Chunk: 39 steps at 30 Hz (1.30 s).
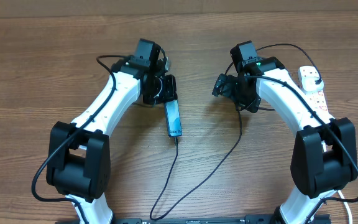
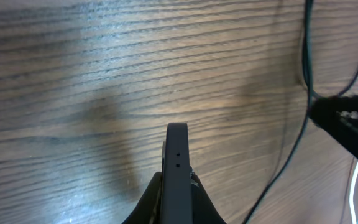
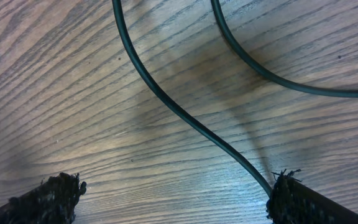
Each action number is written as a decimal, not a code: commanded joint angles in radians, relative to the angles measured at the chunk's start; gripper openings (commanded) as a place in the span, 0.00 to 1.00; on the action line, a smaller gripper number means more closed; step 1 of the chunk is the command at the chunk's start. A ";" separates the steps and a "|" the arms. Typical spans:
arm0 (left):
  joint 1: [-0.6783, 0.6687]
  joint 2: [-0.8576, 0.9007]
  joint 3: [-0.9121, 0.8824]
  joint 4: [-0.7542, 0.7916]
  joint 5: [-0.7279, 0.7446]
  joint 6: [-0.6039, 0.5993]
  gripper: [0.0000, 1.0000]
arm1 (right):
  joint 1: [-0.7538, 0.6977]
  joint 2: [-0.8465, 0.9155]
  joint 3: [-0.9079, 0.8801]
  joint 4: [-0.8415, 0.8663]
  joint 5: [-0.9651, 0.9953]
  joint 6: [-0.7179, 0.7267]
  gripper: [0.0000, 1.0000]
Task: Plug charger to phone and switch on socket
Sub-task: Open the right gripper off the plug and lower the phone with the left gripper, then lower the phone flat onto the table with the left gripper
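I am holding the phone (image 1: 173,121) in the left pincer (image 1: 161,93), which is clamped shut on the phone's slim body, a little left of the middle of the tabletop (image 1: 36,56). The right pincer (image 1: 221,87) is hanging wide open and empty, just right of the middle. The charger (image 3: 166,102) cable is lying on the wood directly beneath it.

What is worrying me is that cable. It is looping from the phone's near end down towards the near edge, then back up under the right arm. If I am swinging that arm over to the socket (image 1: 307,73) by the right edge, I risk snagging the loop and dragging the connector out of the phone. Twisting or lifting the left pincer could tug it loose too, since the grip is only on the phone's far end. The socket's switches are also lying partly under the right forearm, so the reach is looking awkward.

The phone's long axis is running from the far edge towards the near edge, slanting slightly right. Its cable end is pointing at the near edge. The connector appears seated, though I cannot confirm that.
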State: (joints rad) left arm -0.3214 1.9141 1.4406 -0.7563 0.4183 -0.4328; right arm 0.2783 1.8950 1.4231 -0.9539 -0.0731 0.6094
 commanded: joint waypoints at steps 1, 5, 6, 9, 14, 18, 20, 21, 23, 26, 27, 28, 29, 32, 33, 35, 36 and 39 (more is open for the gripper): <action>-0.005 -0.005 -0.057 0.037 0.027 -0.065 0.04 | 0.002 -0.021 -0.004 0.005 0.013 -0.002 1.00; -0.005 -0.005 -0.106 0.063 0.027 -0.076 0.04 | 0.002 -0.021 -0.004 0.005 0.013 -0.002 1.00; -0.005 -0.005 -0.111 0.064 0.027 -0.076 0.04 | 0.002 -0.021 -0.004 0.005 0.012 -0.002 1.00; -0.006 -0.005 -0.124 0.068 0.027 -0.076 0.04 | 0.002 -0.021 -0.004 0.005 0.012 -0.002 1.00; -0.008 -0.005 -0.157 0.089 0.027 -0.076 0.04 | 0.002 -0.021 -0.004 0.002 0.012 -0.002 1.00; -0.008 -0.005 -0.163 0.088 0.027 -0.068 0.04 | 0.002 -0.021 -0.004 -0.002 0.012 -0.002 1.00; -0.008 -0.005 -0.163 0.088 0.027 -0.068 0.04 | 0.002 -0.021 -0.004 -0.003 0.012 -0.002 1.00; -0.008 -0.005 -0.163 0.087 0.027 -0.064 0.04 | 0.002 -0.021 -0.004 -0.003 0.012 -0.002 1.00; -0.011 -0.005 -0.163 0.083 0.023 -0.061 0.04 | 0.002 -0.021 -0.004 -0.003 0.012 -0.002 1.00; -0.019 -0.005 -0.164 0.083 0.021 -0.061 0.04 | 0.002 -0.021 -0.004 -0.006 0.012 -0.002 1.00; -0.025 -0.005 -0.166 0.084 0.015 -0.061 0.04 | 0.002 -0.021 -0.004 -0.006 0.012 -0.002 1.00; -0.028 -0.005 -0.169 0.085 0.011 -0.061 0.04 | 0.002 -0.021 -0.004 -0.006 0.012 -0.002 1.00; -0.031 -0.005 -0.171 0.086 0.011 -0.061 0.04 | 0.002 -0.021 -0.004 -0.006 0.012 -0.002 1.00; -0.038 -0.005 -0.179 0.089 0.000 -0.061 0.04 | 0.002 -0.021 -0.004 -0.007 0.012 -0.002 1.00; -0.039 -0.005 -0.183 0.092 0.000 -0.061 0.04 | 0.002 -0.021 -0.004 -0.008 0.012 -0.002 1.00; -0.039 -0.005 -0.185 0.092 0.000 -0.061 0.04 | 0.002 -0.021 -0.004 -0.010 0.012 -0.002 1.00; -0.039 -0.005 -0.190 0.097 0.000 -0.061 0.04 | 0.002 -0.021 -0.004 -0.011 0.012 -0.002 1.00; -0.039 -0.005 -0.208 0.114 -0.002 -0.061 0.04 | 0.002 -0.021 -0.004 -0.011 0.012 -0.002 1.00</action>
State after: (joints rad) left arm -0.3538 1.9141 1.2495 -0.6518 0.4137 -0.4984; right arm 0.2783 1.8950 1.4231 -0.9661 -0.0727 0.6094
